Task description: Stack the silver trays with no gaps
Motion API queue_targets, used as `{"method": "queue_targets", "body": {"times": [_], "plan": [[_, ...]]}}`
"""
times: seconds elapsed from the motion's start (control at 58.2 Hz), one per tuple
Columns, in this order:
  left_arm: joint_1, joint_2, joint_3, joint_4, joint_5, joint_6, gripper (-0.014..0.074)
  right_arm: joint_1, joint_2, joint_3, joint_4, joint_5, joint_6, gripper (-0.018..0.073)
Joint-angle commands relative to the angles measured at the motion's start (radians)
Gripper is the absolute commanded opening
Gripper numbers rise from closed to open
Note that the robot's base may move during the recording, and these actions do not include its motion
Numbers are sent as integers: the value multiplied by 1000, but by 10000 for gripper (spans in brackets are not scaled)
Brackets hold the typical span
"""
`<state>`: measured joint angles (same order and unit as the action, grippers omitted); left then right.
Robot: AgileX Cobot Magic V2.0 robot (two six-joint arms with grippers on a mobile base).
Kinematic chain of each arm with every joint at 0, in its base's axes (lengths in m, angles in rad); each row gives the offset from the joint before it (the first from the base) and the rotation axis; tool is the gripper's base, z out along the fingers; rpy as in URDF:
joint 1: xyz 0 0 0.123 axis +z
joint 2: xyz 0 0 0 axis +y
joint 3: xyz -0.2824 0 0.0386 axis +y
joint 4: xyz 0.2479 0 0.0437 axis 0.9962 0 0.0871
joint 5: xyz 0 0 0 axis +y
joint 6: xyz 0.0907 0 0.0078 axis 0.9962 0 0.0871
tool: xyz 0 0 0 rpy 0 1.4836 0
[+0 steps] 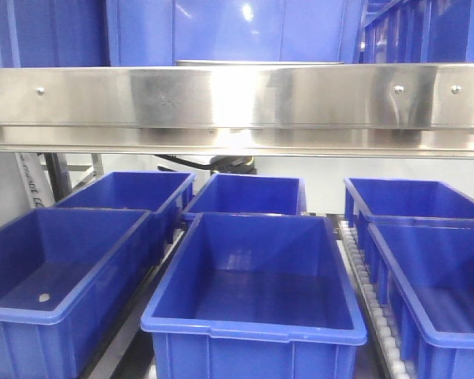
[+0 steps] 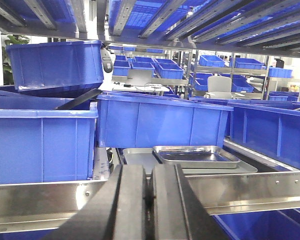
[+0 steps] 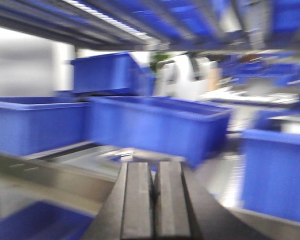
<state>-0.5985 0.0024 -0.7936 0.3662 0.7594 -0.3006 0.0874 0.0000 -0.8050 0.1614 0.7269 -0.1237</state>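
Trays: your left wrist view shows a small tray [image 2: 196, 156] resting askew on a larger tray [image 2: 140, 159] on the shelf between blue bins [image 2: 160, 122]. Your left gripper [image 2: 150, 200] is clenched, empty, short of the shelf rail [image 2: 250, 187]. Your right gripper [image 3: 155, 200], blurred, is likewise clenched on nothing.
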Motion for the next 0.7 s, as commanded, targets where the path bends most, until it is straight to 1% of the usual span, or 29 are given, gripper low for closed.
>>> {"method": "queue_targets", "body": {"times": [0.0,0.12,0.206,0.275,0.395,0.532,0.635,0.687], "plan": [[-5,-2,3,3,-14,-6,-13,-64,0,51,-53,-96,-7,-79],[-5,-2,3,3,-14,-6,-13,-158,0,178,-53,-264,-7,-79],[-5,-2,3,3,-14,-6,-13,-201,0,294,-24,-402,-7,-79],[-5,-2,3,3,-14,-6,-13,-214,0,398,8,-512,-7,-79],[-5,-2,3,3,-14,-6,-13,-214,0,563,10,-667,-7,-79],[-5,-2,3,3,-14,-6,-13,-214,0,732,10,-713,-7,-79],[-5,-2,3,3,-14,-6,-13,-214,0,801,10,-715,-7,-79],[-5,-2,3,3,-14,-6,-13,-214,0,805,10,-727,-7,-79]]}}
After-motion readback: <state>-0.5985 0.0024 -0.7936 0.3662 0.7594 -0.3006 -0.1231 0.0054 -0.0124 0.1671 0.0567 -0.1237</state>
